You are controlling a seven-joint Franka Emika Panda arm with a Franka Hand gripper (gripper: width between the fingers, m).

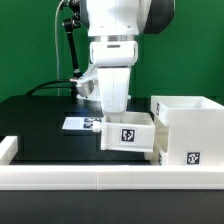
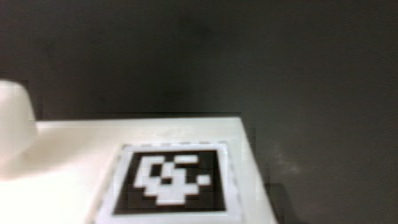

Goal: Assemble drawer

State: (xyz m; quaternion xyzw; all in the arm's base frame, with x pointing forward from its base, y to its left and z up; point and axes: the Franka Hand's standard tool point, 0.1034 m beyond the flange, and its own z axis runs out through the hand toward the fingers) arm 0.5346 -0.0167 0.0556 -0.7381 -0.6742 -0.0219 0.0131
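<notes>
My gripper [image 1: 113, 120] reaches down onto a small white tray [image 1: 128, 136] with a black-and-white tag on its front. The tray looks held just above the black table, slightly tilted. My fingertips are hidden behind the tray's wall. The tray sits close against the side of the white box housing [image 1: 186, 122] that faces the exterior view's left; the housing has an open cavity and a tag low on its front. In the wrist view a tagged white tray face [image 2: 169, 160] fills the near part, with dark table beyond. I cannot pick out a second tray for certain.
The marker board [image 1: 78, 123] lies flat on the black table behind the tray. A low white border wall [image 1: 60, 175] runs along the front and a side. Black cables hang behind the arm.
</notes>
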